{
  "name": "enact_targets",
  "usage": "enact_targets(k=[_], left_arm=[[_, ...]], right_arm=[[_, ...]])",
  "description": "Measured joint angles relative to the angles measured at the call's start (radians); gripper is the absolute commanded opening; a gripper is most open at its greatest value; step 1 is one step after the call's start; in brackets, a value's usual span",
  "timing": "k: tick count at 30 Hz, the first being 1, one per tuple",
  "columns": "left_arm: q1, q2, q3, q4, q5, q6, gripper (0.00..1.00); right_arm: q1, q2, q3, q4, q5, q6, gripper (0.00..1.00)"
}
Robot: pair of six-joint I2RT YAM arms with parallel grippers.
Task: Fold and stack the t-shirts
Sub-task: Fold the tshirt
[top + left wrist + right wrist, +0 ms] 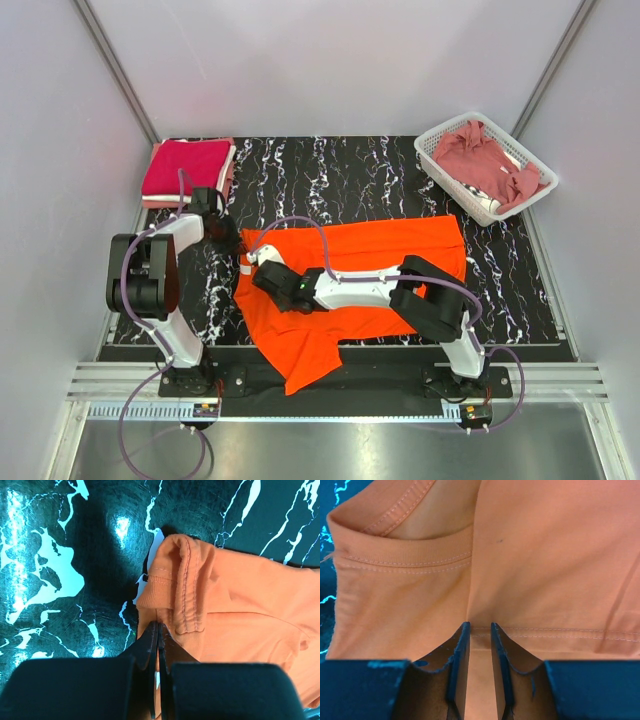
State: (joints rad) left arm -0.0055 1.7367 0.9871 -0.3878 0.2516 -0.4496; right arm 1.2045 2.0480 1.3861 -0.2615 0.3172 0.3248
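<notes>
black white-veined marble tabletop (350, 180) between plain pale walls (330, 60); metal rails (560, 382) in front.

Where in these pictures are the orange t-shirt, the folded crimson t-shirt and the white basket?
orange t-shirt (400, 245): top external view, on the flat cloth near its far edge.
folded crimson t-shirt (185, 165): top external view, middle of its top face.
white basket (452, 188): top external view, on its near left wall.

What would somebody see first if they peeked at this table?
The bright orange shirt spread across the middle of the black table, with the left claw pinching its left end and the right claw still slightly open over the cloth. Then the folded red shirts at the far left corner, and the white basket of pink shirts at the far right.
</notes>
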Motion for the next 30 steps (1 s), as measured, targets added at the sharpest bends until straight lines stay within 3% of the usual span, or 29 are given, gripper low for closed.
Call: enact_targets(k=[2,5,30], left_arm=[[0.0,0.0,0.0,0.0,0.0,0.0,0.0],[0.0,0.0,0.001,-0.001,0.0,0.0,0.0],[0.0,0.0,0.008,-0.011,-0.027,0.005,0.0]], right_arm=[[0.001,0.001,0.0,0.0,0.011,-0.003,0.22],[0.002,0.002,0.0,-0.001,0.029,-0.01,0.01],[0.015,-0.131,-0.117,0.003,0.036,-0.003,0.0]])
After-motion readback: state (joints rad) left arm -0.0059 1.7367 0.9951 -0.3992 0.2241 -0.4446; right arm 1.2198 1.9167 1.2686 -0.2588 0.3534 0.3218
